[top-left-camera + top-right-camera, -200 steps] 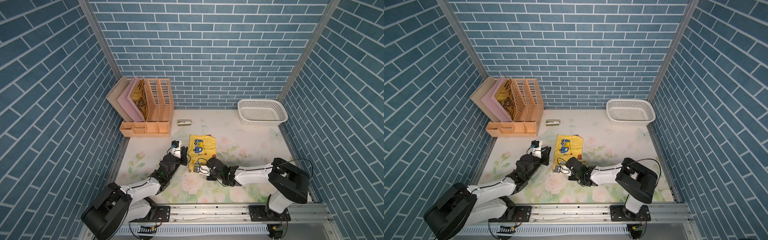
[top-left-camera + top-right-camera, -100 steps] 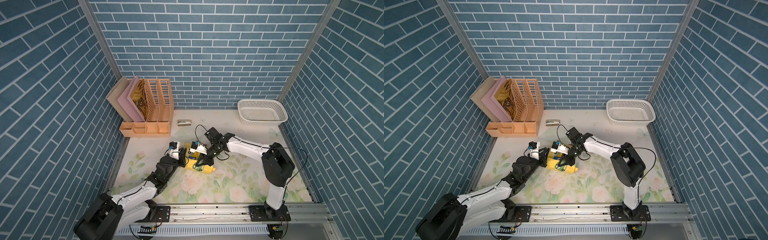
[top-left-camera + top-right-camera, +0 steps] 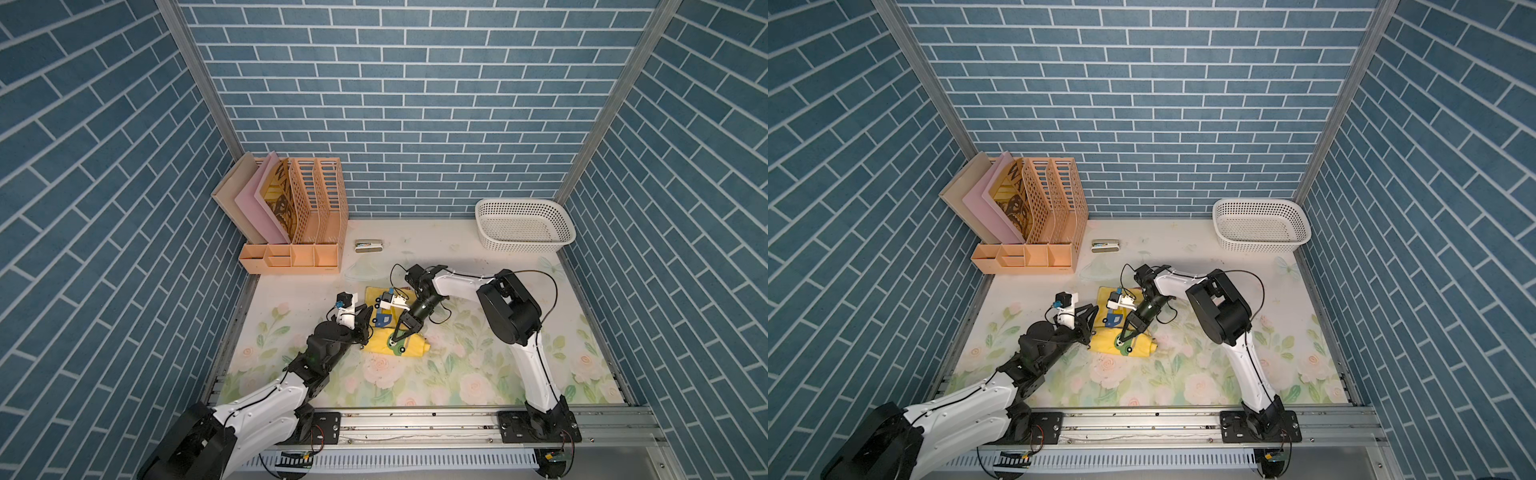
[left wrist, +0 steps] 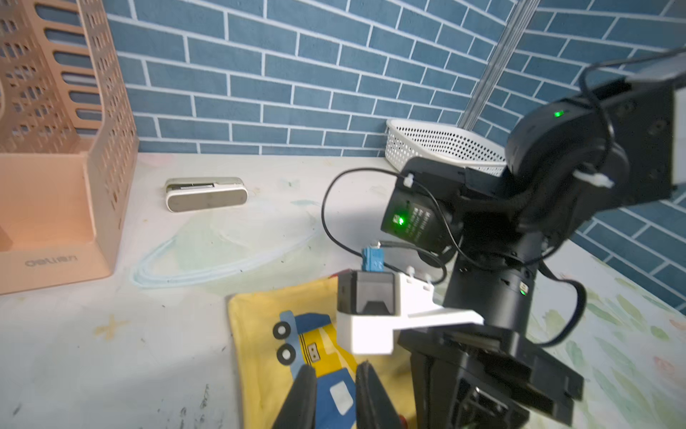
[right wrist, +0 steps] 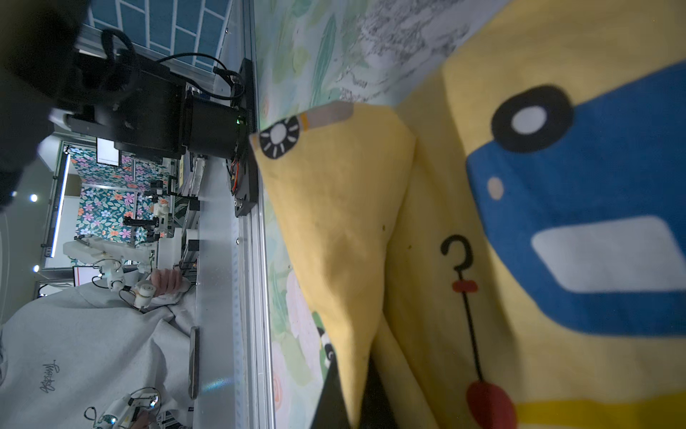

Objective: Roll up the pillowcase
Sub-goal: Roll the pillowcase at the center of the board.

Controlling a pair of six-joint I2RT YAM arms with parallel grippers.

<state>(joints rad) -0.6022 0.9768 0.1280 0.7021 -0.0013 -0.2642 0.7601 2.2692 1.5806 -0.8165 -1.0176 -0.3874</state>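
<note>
My left gripper (image 4: 336, 369) sits at the left edge of the thin bright yellow pillowcase printed with cartoon cars and trucks (image 3: 411, 348). Its fingers stand a narrow gap apart over the blue truck print. The cloth shows flat through that gap, and I cannot tell whether the tips touch it.

The pillowcase lies mid-table on the pale floral table cover (image 3: 457, 374), between my two arms. Its long side runs away from my base towards the back wall, and the near end is raised into a fold. I judge the roll has to travel along that length, with its axis lying across from left to right.

My right gripper (image 5: 354, 408) reaches down from the far side. Its fingers are pressed together on that raised yellow fold.
</note>
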